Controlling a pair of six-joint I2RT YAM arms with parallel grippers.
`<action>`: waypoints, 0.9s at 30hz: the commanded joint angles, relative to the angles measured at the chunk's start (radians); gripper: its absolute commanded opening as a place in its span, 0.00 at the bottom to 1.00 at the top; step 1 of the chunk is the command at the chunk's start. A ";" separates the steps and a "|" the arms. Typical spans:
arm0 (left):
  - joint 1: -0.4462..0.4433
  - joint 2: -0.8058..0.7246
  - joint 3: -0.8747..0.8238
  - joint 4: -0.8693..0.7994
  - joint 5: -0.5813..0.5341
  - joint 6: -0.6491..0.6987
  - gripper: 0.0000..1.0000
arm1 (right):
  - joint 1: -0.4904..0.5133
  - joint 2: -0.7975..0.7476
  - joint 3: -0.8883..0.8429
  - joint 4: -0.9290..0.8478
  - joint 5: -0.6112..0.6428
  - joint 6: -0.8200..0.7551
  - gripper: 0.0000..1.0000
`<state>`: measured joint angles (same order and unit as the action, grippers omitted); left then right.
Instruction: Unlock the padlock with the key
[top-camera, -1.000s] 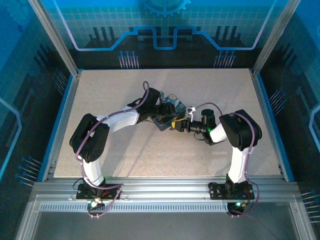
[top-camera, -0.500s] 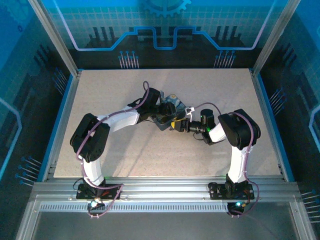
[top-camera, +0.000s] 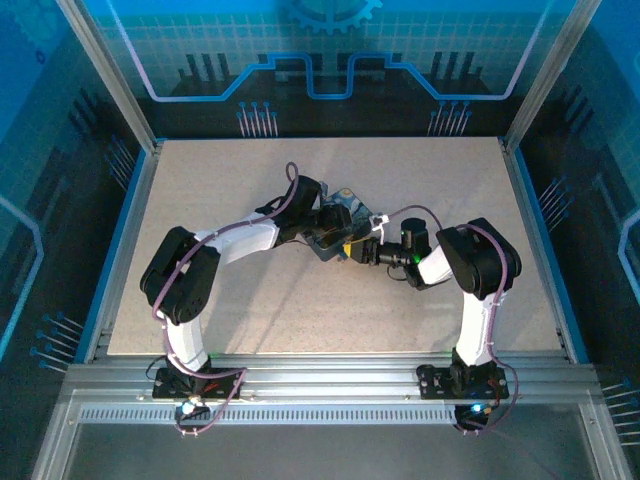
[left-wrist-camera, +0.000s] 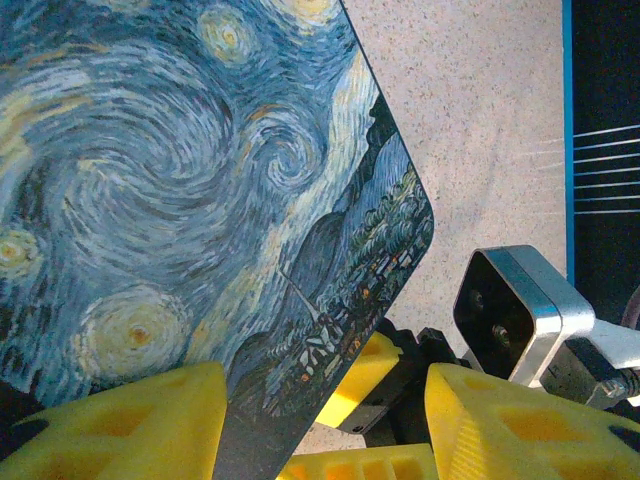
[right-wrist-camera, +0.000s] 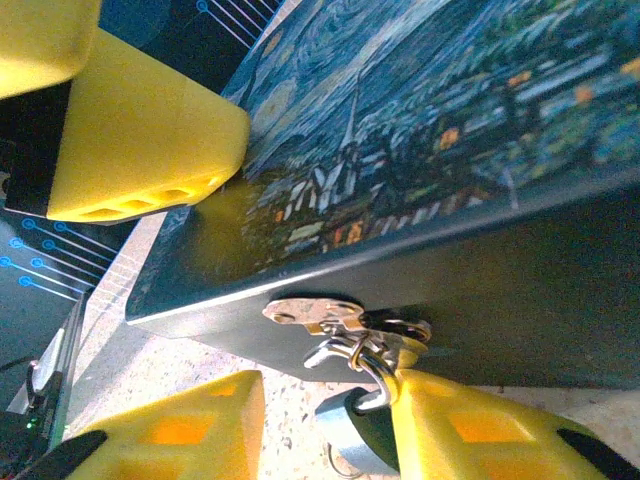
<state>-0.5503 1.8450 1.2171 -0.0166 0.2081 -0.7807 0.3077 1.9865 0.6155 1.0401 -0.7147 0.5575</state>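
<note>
While the left gripper (left-wrist-camera: 320, 420) clamps the tin (left-wrist-camera: 190, 180) mid-table with bare table (top-camera: 250, 300) all around, the right gripper (right-wrist-camera: 300, 425), jaws narrowed, brackets the padlock (right-wrist-camera: 365, 350) hanging off the tin's near edge.

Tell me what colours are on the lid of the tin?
The tin has swirly blue paint with yellow stars, clearest in the left wrist view.
</note>
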 joint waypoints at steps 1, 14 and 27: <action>-0.010 0.007 -0.001 0.006 -0.008 -0.007 0.56 | 0.003 0.002 0.001 -0.006 -0.015 -0.014 0.36; -0.010 0.001 -0.018 0.011 -0.017 -0.005 0.56 | -0.002 0.010 0.015 -0.041 0.011 -0.003 0.19; -0.010 -0.008 -0.054 0.014 -0.023 -0.006 0.56 | -0.041 0.010 -0.030 0.017 0.032 0.061 0.05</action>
<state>-0.5510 1.8446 1.1995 0.0181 0.2024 -0.7841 0.2859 1.9865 0.6033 1.0183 -0.6884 0.5922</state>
